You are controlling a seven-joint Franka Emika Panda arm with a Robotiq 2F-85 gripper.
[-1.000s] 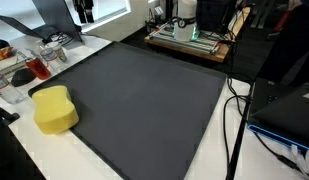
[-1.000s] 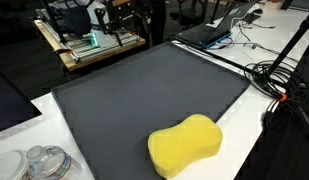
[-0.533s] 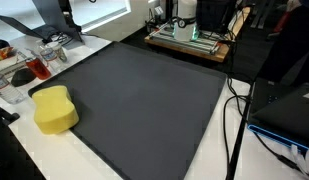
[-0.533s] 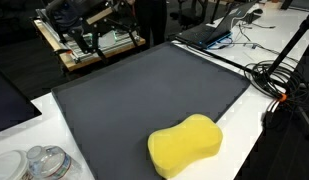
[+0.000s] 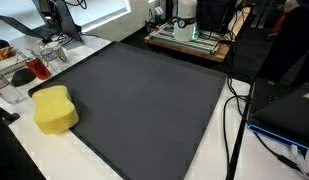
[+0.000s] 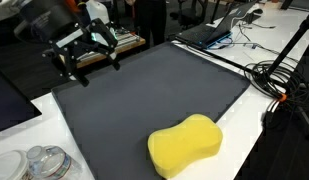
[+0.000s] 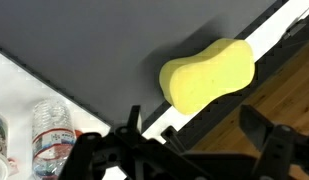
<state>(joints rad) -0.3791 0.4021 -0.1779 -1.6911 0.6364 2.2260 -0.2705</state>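
Observation:
My gripper (image 6: 91,62) hangs open over the far left corner of the dark mat (image 6: 144,95), with nothing between its two black fingers. A yellow peanut-shaped sponge (image 6: 186,145) lies on the mat's near edge, well away from the gripper. In the wrist view the sponge (image 7: 207,75) sits above the gripper (image 7: 194,130), whose fingers frame the bottom of the picture, spread wide. In an exterior view the sponge (image 5: 54,108) rests at the mat's left corner and the arm (image 5: 57,14) shows at the top left.
Clear plastic bottles (image 6: 44,162) stand on the white table beside the mat, and one bottle (image 7: 52,130) shows in the wrist view. A cup of red liquid (image 5: 36,70), a wooden rack with electronics (image 5: 189,35), a laptop (image 6: 209,30) and cables (image 6: 279,75) surround the mat.
The arm has swung down from the back toward the mat's far corner and now looms larger in an exterior view. The gripper stays open. The sponge has not moved.

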